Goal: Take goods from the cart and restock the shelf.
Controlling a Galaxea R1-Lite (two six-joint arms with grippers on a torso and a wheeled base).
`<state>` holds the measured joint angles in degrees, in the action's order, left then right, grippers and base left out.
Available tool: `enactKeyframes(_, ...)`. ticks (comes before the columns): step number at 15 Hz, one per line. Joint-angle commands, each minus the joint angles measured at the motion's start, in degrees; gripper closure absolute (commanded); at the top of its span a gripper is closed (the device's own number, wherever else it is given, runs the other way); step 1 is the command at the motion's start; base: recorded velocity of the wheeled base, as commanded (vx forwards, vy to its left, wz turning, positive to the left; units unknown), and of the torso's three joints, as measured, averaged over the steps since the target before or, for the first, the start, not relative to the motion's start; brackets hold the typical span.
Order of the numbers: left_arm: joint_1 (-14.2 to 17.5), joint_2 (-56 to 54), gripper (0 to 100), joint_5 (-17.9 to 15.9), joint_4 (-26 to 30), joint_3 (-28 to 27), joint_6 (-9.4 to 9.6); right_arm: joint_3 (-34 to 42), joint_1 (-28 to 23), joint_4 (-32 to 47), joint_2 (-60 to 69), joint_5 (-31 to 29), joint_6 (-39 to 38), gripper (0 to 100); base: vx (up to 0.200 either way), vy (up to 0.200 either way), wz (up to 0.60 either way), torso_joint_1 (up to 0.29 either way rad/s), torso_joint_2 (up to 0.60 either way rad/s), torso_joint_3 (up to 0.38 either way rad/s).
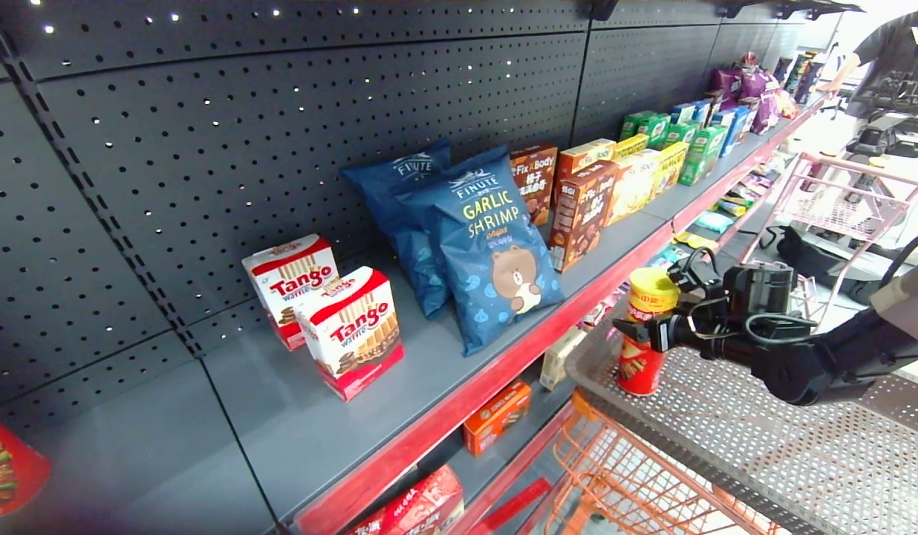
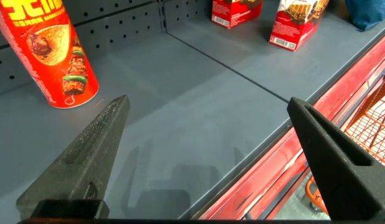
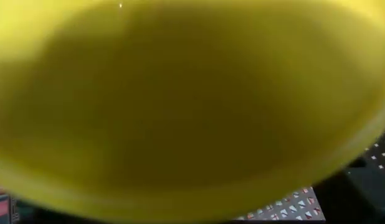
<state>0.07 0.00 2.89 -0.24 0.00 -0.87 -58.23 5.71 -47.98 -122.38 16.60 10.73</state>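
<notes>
yellow lid [image 3: 180,106]: blurred | red can [image 2: 52,59]: top cut off

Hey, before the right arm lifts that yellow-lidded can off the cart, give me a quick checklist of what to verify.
1. Is the yellow-lidded can upright on the cart tray: ok.
2. Is the right tool at the can's upper part: ok.
3. Firm hold on the can: cannot tell.
4. Bare space on the shelf beside the wafer boxes: ok.
5. Is the left tool open, holding nothing, over the shelf: ok.
6. Is the red can on the shelf apart from the left tool: ok.
</notes>
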Motion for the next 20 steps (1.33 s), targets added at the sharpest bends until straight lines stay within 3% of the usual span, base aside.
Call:
enactKeyframes(1, 0.0, 0.0, 0, 0.0, 0.0, 0.0, -0.01, 0.1, 0.0, -0.2, -0.7, 0.1, 0.0, 0, 0.000, 0.000, 0.00, 0.000, 0.00, 0.000)
enactKeyframes(3, 0.0, 0.0, 0, 0.0, 0.0, 0.0, -0.01, 0.0, 0.0, -0.5, -1.1, 1.1, 0.0, 0, 0.000, 0.000, 0.00, 0.000, 0.00, 0.000)
enactKeyframes(4, 0.0, 0.0, 0, 0.0, 0.0, 0.0, -0.01, -0.1, 0.0, -1.3, -1.2, 1.8, 0.0, 100, 0.000, 0.000, 0.00, 0.000, 0.00, 0.000)
enactKeyframes(10, 0.0, 0.0, 0, 0.0, 0.0, 0.0, -0.01, -0.1, 0.0, -0.9, 0.2, 1.3, -0.9, 100, 0.000, 0.000, 0.00, 0.000, 0.00, 0.000)
enactKeyframes(13, 0.0, 0.0, 0, 0.0, 0.0, 0.0, -0.01, 1.1, 0.4, 3.9, 9.9, -3.8, -5.0, 100, 0.000, 0.000, 0.00, 0.000, 0.00, 0.000)
enactKeyframes(15, 0.0, 0.0, 0, 0.0, 0.0, 0.0, -0.01, 5.4, 2.6, 7.4, 19.2, -5.1, -10.0, 100, 0.000, 0.000, 0.00, 0.000, 0.00, 0.000)
enactKeyframes(20, 0.0, 0.0, 0, 0.0, 0.0, 0.0, -0.01, 21.8, 2.6, 10.8, 44.8, -8.2, -10.3, 100, 0.000, 0.000, 0.00, 0.000, 0.00, 0.000)
